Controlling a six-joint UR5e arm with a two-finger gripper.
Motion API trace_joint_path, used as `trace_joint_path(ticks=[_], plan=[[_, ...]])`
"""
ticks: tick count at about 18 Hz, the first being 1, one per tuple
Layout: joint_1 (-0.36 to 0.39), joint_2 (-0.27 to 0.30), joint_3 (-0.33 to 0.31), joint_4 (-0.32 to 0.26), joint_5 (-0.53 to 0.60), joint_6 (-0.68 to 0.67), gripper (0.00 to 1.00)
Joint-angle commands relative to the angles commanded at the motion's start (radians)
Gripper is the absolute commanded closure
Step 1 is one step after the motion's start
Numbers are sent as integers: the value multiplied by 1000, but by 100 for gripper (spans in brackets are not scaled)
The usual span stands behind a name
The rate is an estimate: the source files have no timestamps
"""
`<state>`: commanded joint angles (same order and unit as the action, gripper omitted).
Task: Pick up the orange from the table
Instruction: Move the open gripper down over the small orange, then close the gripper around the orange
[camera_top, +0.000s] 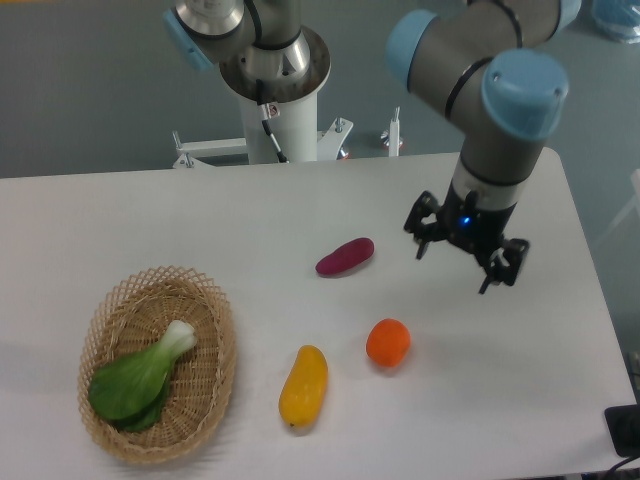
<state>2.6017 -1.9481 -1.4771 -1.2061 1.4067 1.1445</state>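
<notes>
While spread wide, fingers (456, 270) empty, above orange (388, 342)

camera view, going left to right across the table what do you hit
wicker basket holding the bok choy → yellow-orange oblong fruit → purple oval vegetable → orange → gripper, open, hanging above the table

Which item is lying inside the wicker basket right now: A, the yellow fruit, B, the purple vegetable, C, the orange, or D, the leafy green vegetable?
D: the leafy green vegetable lies inside the wicker basket, while the other three rest on the table.
</notes>
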Motion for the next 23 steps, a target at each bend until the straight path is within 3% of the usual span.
trace_joint_path(ticks=[2, 5, 9, 14, 23], plan=[[-35, -37, -40, 112, 8, -31, 0], [-70, -57, -110, 235, 73, -54, 0], [-77, -69, -166, 289, 80, -75, 0], [-106, -97, -232, 408, 138, -91, 0], [-118, -121, -226, 419, 147, -95, 0]])
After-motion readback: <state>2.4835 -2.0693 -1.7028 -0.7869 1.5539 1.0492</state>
